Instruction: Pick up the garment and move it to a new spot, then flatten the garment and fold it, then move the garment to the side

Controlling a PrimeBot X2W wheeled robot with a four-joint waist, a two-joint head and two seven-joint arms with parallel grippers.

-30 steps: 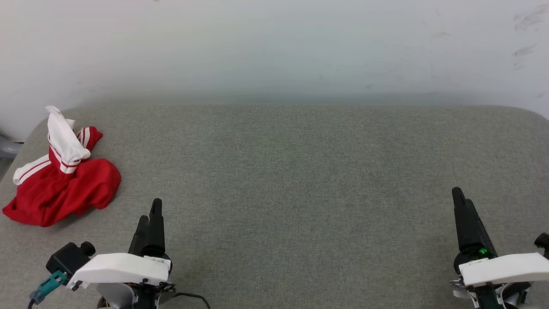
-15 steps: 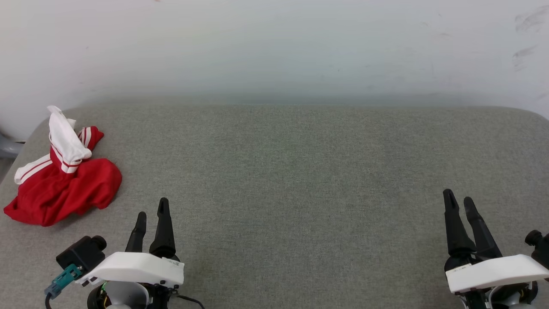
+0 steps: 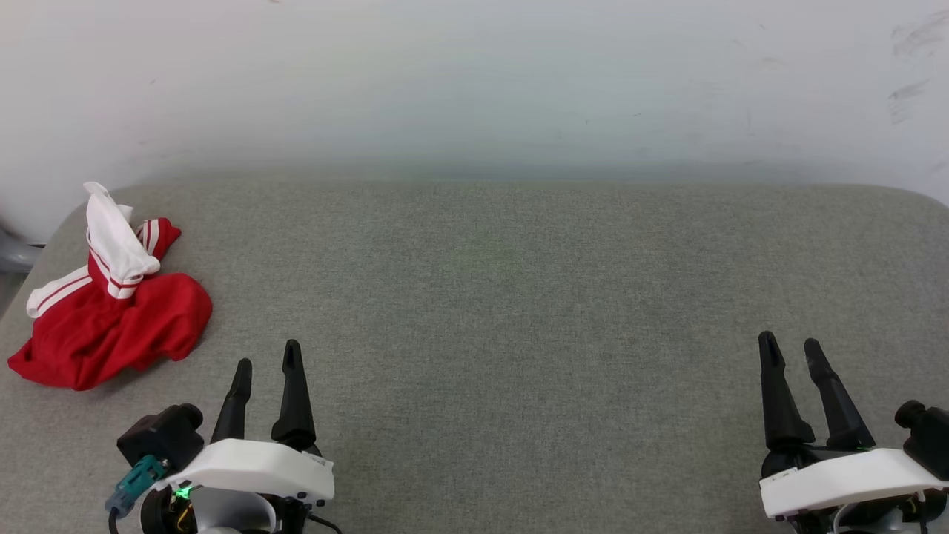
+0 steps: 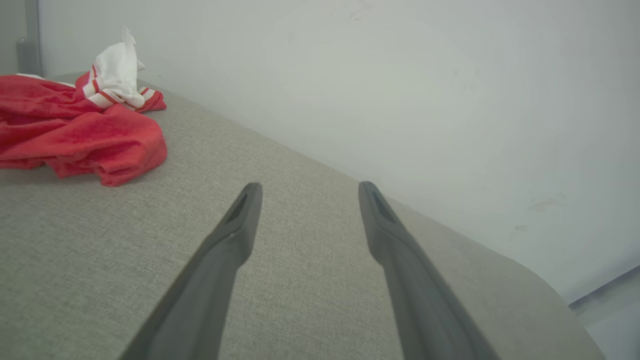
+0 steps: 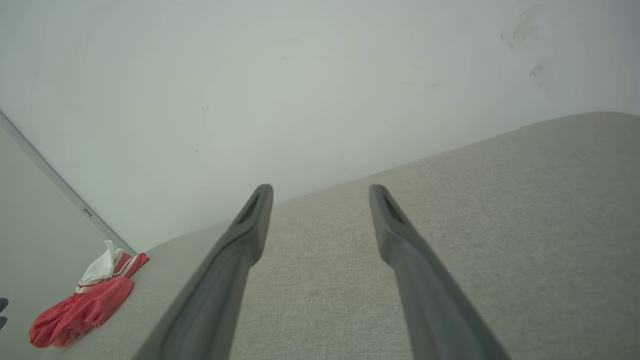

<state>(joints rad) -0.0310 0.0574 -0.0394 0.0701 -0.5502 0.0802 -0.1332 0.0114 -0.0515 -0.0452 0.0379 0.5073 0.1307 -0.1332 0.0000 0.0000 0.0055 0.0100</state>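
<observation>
The garment [image 3: 111,322] is a red shirt with white striped sleeves, crumpled in a heap at the far left of the grey fabric surface [image 3: 519,297]. It also appears at the upper left of the left wrist view, garment [image 4: 75,130], and small at the lower left of the right wrist view, garment [image 5: 82,307]. My left gripper [image 3: 267,356] stands open near the front edge, right of the heap and apart from it, empty [image 4: 305,187]. My right gripper [image 3: 791,345] is open at the lower right, far from the shirt, holding nothing [image 5: 320,189].
A pale wall [image 3: 474,81] rises directly behind the surface. The surface's rounded left corner [image 3: 59,222] lies just beyond the shirt, with a grey object [image 3: 15,252] past that edge. Its right rear corner [image 3: 919,196] curves away.
Both grippers have turned at the wrist, so each pair of fingers now shows side by side with a gap. The left one has shifted slightly right, the right one slightly left. The garment lies still.
</observation>
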